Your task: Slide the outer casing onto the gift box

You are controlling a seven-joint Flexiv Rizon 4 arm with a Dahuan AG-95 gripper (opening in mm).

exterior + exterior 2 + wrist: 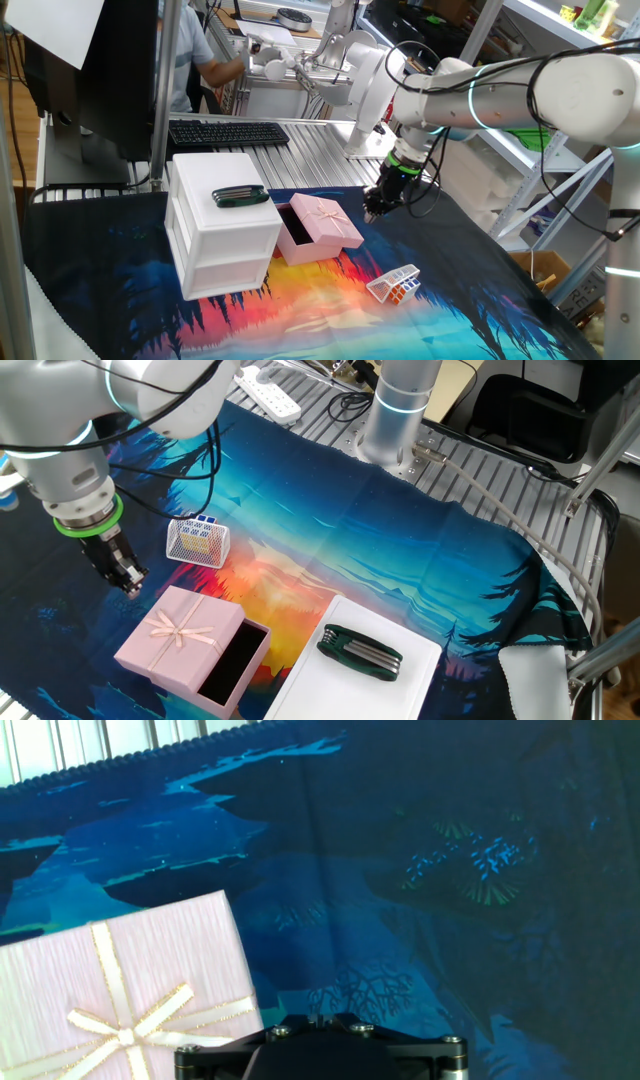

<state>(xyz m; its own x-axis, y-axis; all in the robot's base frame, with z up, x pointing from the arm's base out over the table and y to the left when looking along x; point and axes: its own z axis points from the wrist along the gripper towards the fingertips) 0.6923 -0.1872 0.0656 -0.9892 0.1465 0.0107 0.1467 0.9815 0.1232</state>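
The pale pink outer casing [327, 218] with its gold bow lies on the cloth beside the white cabinet. It sits partly over the gift box, whose dark interior [296, 226] sticks out on the cabinet side. Both also show in the other fixed view: the casing [178, 632] and the dark tray opening [232, 663]. My gripper [376, 210] hangs low over the cloth just beside the casing's edge farthest from the open tray end, not touching it; it also shows in the other fixed view [129, 580]. Its fingers look together and empty. The hand view shows the casing's bow [118, 1010] at lower left, and only the gripper body.
A white drawer cabinet [222, 235] stands against the tray side of the box, with a dark green folding tool [240, 196] on top. A small white mesh basket with a coloured puzzle cube [393, 284] inside lies on the cloth nearer the front. A keyboard [228, 132] lies behind.
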